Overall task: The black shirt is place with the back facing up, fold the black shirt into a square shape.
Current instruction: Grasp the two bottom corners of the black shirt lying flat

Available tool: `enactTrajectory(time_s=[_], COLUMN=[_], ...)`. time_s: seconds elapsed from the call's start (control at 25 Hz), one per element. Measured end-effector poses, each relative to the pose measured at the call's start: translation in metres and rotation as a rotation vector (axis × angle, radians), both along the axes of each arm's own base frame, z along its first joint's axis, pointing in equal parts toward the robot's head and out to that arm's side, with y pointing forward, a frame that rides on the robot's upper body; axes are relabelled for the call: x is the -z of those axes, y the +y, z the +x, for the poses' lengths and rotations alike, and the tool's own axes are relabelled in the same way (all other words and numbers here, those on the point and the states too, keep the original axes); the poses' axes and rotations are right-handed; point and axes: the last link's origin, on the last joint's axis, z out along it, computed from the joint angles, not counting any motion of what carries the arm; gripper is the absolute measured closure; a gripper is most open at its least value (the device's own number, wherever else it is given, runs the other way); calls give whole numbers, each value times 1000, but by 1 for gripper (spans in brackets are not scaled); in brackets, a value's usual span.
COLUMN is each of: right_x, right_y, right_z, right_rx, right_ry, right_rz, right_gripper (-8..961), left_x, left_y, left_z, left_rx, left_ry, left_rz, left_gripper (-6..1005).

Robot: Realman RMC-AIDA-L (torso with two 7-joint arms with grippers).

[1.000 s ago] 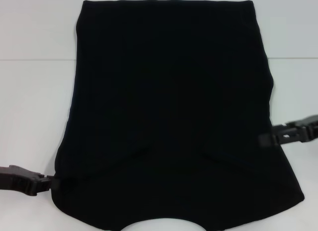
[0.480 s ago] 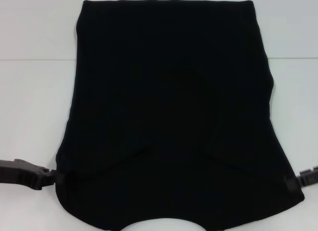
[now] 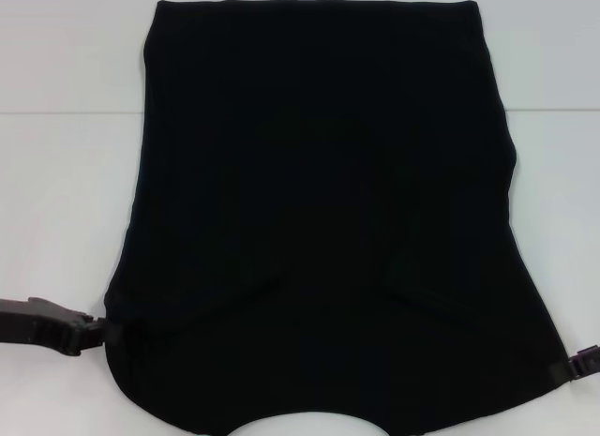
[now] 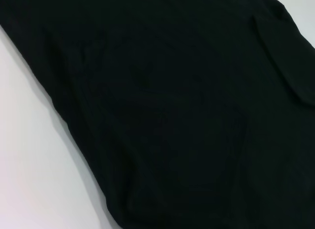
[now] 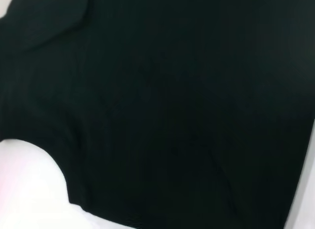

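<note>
The black shirt (image 3: 319,192) lies flat on the white table, both sleeves folded in over the body and the curved neckline at the near edge. My left gripper (image 3: 98,331) sits low at the shirt's near left corner, touching its edge. At the near right corner my right gripper (image 3: 570,365) meets the shirt's edge, mostly out of frame. Black fabric (image 4: 172,115) fills the left wrist view, with a folded sleeve edge in one corner. In the right wrist view there is more black fabric (image 5: 187,106) and the neckline curve.
The white table (image 3: 56,192) shows on both sides of the shirt and in the gap under the neckline. A faint seam line crosses the table behind the shirt's middle.
My right gripper has moved from the middle of the shirt's right edge down to its near right corner. The left gripper has stayed at the left corner.
</note>
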Motion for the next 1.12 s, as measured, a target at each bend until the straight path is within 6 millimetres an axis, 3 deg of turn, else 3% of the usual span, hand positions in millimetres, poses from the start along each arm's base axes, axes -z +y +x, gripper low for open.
enactTrajectory(time_s=[1.12], right_x=[17], right_y=[5], right_z=[-7], right_rx=[-8], right_ry=[-30], right_rz=[-17], right_gripper=[68], left_x=[0], left_y=[1], left_z=[-2], left_rx=[3], left_ry=[7], left_rz=[7], left_gripper=[955])
